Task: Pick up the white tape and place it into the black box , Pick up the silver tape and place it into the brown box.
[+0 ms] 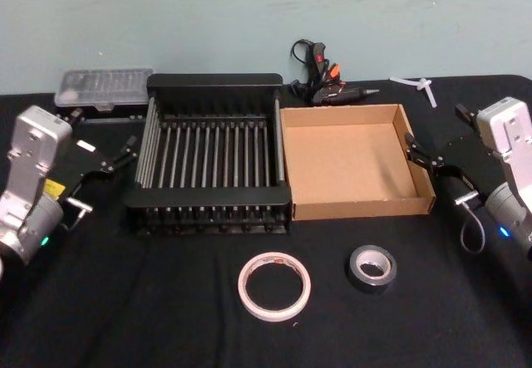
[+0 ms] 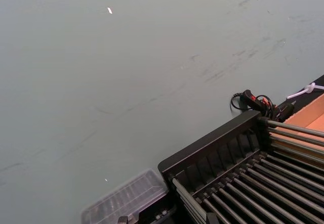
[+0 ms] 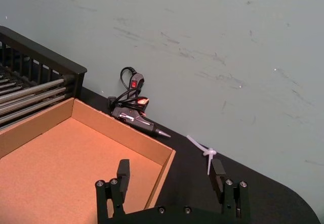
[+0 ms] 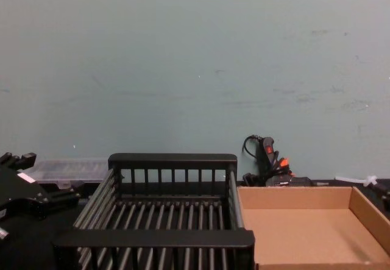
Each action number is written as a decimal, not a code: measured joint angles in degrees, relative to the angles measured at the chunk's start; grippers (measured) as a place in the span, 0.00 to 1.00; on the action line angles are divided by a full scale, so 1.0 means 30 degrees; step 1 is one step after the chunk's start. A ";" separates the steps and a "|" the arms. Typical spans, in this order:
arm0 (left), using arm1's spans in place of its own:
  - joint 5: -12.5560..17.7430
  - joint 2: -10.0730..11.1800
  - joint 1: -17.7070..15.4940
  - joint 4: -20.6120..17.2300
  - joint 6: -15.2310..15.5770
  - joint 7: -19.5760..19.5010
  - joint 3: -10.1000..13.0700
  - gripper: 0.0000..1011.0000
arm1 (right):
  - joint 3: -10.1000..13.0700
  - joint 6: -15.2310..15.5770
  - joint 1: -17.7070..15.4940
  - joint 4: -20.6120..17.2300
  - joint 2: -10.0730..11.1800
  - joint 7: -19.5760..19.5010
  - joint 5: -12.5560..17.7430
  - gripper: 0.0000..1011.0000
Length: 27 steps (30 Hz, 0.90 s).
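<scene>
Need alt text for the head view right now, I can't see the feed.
On a black table, the white tape and silver tape lie in front of the empty black box and brown box. The left gripper and right gripper hover at the boxes' outer sides, jaws open.

Workshop: glue gun (image 1: 326,84), black-draped table (image 1: 150,301), scuffed wall (image 4: 195,69).

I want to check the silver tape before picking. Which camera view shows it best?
The head view shows it best: the silver tape lies flat on the black table, near the robot, in front of the brown box, with the white tape on its left. The chest and wrist views look past it at the boxes.
</scene>
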 joint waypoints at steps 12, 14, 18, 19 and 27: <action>0.0000 0.0000 -0.0001 0.0000 0.0001 0.0000 0.0001 0.99 | 0.0241 0.0011 -0.0089 -0.0073 -0.0082 0.0193 -0.0006 0.99; -0.0001 0.0000 0.0000 -0.0001 0.0001 0.0000 0.0000 0.99 | 0.0350 0.0042 -0.0149 -0.0166 -0.0114 0.0291 -0.0004 0.99; -0.0001 0.0001 -0.0001 0.0000 0.0001 0.0000 0.0000 0.99 | 0.0648 0.0291 -0.0384 -0.0597 -0.0142 0.0607 0.0111 0.99; -0.0001 0.0001 0.0000 -0.0001 0.0000 0.0000 -0.0001 0.99 | 0.0685 0.0340 -0.0423 -0.0665 -0.0139 0.0660 0.0142 0.99; -0.0001 0.0000 0.0000 0.0000 0.0001 0.0000 0.0000 0.99 | 0.1451 0.1711 -0.1244 -0.2054 -0.0030 0.1302 0.1143 0.99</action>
